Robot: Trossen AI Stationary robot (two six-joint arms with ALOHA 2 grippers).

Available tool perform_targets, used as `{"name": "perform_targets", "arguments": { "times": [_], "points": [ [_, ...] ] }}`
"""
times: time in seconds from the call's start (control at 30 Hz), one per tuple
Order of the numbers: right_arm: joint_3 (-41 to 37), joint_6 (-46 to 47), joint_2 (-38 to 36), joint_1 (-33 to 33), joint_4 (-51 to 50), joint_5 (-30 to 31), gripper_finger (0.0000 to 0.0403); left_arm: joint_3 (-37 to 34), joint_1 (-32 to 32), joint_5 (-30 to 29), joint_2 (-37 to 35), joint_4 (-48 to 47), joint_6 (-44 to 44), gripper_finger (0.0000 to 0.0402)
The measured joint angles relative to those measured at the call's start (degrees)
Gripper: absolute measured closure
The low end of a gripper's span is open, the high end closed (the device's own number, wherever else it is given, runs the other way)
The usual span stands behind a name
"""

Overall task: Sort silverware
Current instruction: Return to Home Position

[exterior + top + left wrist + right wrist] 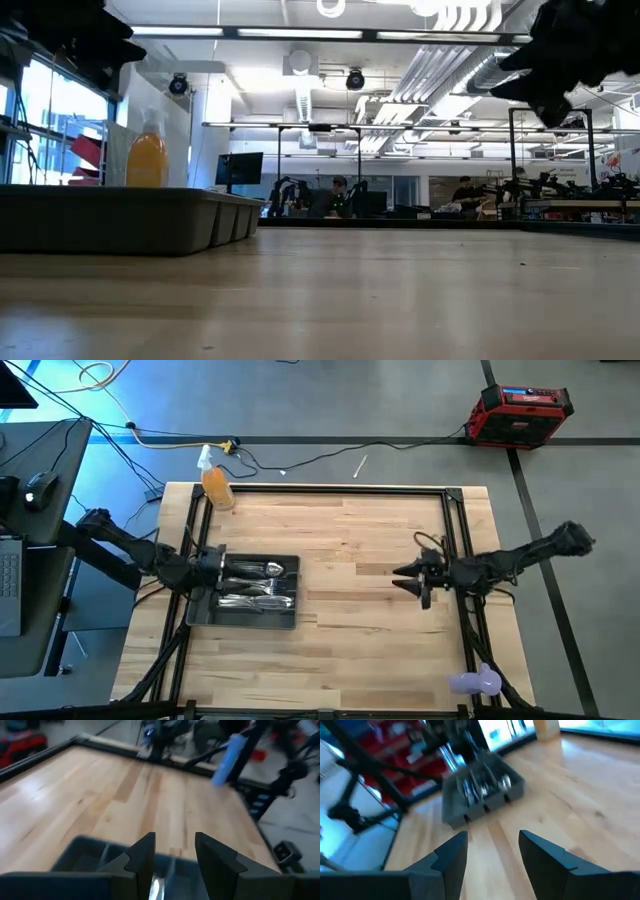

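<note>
dark grey plastic, the compartmented tray point(250, 621) sits on the left half of the pale wooden table point(350, 530), and the silverware point(255, 586) lies inside it, shiny pieces packed side by side in the compartments. no loose piece shows on the bare wood. the left gripper point(220, 565) hovers at the tray's left end, well above its rim. seen from its wrist, its two dark fingers point(142, 857) stand apart with nothing between them, and a glint of metal shows in the compartment below. the right gripper point(398, 573) hangs above the table's right half, well apart from the tray and pointing toward it. its fingers point(451, 854) are likewise spread and empty. an orange bottle point(216, 486) stands upright near the far left corner of the table, beyond the tray. a pale purple bottle point(476, 682) rests at the near right corner.
</note>
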Motion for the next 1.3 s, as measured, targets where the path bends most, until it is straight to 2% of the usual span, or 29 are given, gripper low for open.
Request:
{"name": "perform_targets", "arguments": {
  "times": [0.13, 0.27, 0.4, 0.53, 0.67, 0.83, 0.93, 1.3],
  "points": [
    [-6.38, -4.99, -2.24, -9.77, 11.81, -11.14, 0.0236, -5.47, 3.15, 2.29, -0.24, 13.04, 5.28, 0.0282],
    [-10.3, -8.47, -2.32, -17.97, 22.21, -20.15, 0.0236, -8.59, 7.87, 6.07, -0.48, 18.45, 8.38, 0.0282],
    [-13.2, -13.16, -2.32, -22.07, 28.52, -19.75, 0.0236, -11.79, 11.94, 9.89, -0.78, 21.53, 8.88, 0.0283],
    [-13.41, -15.96, -2.35, -23.32, 28.11, -18.98, 0.0236, -15.4, 14.48, 11.1, -1.16, 23.8, 9.55, 0.0283],
    [-13.41, -14.78, -2.39, -23.29, 26.78, -18.99, 0.0236, -18.24, 15.46, 10.43, -1.37, 26.28, 9.87, 0.0283],
    [-13.41, -11.49, -2.36, -23.29, 23.31, -18.99, 0.0236, -18.94, 15.68, 9.06, -1.22, 18.71, 3.82, 0.0283],
    [-13.41, -11.79, -2.37, -23.27, 20.72, -18.99, 0.0236, -18.94, 15.68, 9.07, -1.24, 14.12, 3.54, 0.0283],
    [-13.41, -11.53, -2.43, -23.27, 11.65, -19.01, 0.0236, -18.92, 15.14, 9.08, -2.33, 13.84, 5.79, 0.0283]
  ]
}}
